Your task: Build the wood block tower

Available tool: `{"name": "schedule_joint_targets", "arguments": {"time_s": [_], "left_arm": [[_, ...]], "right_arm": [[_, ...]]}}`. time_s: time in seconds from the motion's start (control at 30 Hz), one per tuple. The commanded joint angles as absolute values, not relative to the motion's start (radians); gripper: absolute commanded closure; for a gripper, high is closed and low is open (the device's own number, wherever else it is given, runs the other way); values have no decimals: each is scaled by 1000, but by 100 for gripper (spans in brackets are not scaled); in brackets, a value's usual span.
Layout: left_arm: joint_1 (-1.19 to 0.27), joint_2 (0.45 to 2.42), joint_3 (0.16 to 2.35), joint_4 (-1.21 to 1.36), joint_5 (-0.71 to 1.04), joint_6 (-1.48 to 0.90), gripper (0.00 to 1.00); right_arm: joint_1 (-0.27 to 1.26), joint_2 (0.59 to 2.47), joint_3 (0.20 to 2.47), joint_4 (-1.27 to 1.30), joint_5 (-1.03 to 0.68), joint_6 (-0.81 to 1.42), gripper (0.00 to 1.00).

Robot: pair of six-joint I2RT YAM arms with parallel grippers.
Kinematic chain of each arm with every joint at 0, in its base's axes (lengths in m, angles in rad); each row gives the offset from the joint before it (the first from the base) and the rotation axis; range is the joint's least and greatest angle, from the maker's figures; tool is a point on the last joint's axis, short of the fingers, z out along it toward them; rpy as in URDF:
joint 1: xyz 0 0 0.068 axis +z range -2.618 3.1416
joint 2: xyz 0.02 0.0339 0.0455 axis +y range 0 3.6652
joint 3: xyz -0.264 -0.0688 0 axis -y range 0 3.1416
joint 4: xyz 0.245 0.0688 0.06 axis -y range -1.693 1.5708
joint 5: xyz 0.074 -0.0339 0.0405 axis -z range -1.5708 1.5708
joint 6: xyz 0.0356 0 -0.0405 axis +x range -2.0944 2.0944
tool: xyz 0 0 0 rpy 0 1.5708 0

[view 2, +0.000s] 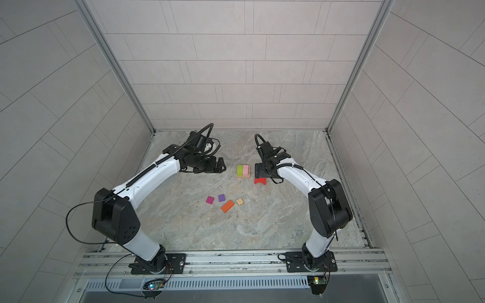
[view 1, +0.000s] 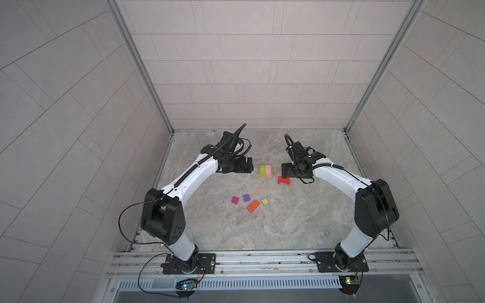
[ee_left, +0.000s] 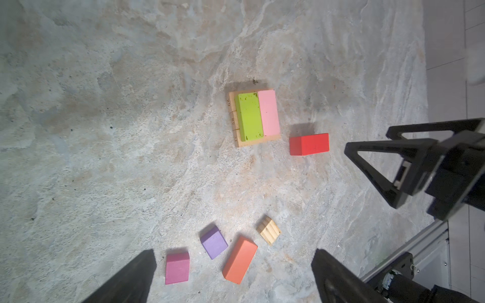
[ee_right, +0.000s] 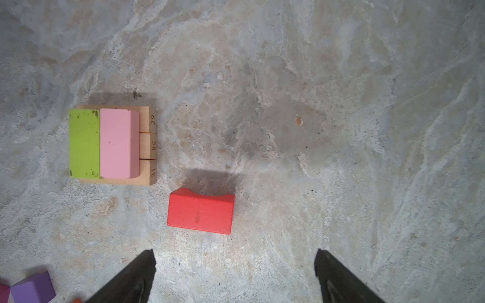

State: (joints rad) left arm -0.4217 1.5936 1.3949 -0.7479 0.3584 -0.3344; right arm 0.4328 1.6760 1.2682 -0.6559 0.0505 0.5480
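The tower (view 1: pixel 265 171) is a low stack at mid-table: tan bars (ee_right: pixel 148 145) with a green block (ee_left: pixel 249 116) and a pink block (ee_left: pixel 269 112) side by side on top. A red arch (view 1: pixel 284 180) stands upright just right of it, ahead of my open right gripper (ee_right: pixel 235 251), whose jaws hold nothing. My left gripper (ee_left: pixel 234 253) hovers open and empty to the left of the tower. Nearer the front lie a magenta cube (view 1: pixel 235 200), a purple cube (view 1: pixel 246 197), an orange rectangle (view 1: pixel 253 206) and a ridged tan piece (view 1: pixel 264 201).
The marbled table (view 1: pixel 288 223) is boxed in by tiled walls on three sides, with a metal rail (view 1: pixel 262 258) carrying both arm bases along the front. In the left wrist view the right gripper (ee_left: pixel 393 170) shows beside the red arch (ee_left: pixel 309 144).
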Motion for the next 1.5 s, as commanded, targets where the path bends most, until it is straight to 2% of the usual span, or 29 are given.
{"name": "schedule_joint_targets", "arguments": {"time_s": [0.0, 0.43, 1.1, 1.47], "left_arm": [[-408, 1514, 1355, -774, 387, -289, 0], [-392, 1277, 1172, -578, 325, -319, 0], [-329, 1305, 1124, -484, 452, -390, 0], [-328, 1314, 1205, -638, 397, -287, 0]], "right_arm": [[456, 1704, 1282, -679, 82, 581, 6], [489, 1832, 1347, -680, 103, 620, 14], [495, 1922, 1365, -655, 64, 647, 27], [494, 1944, 1378, -656, 57, 640, 32]]}}
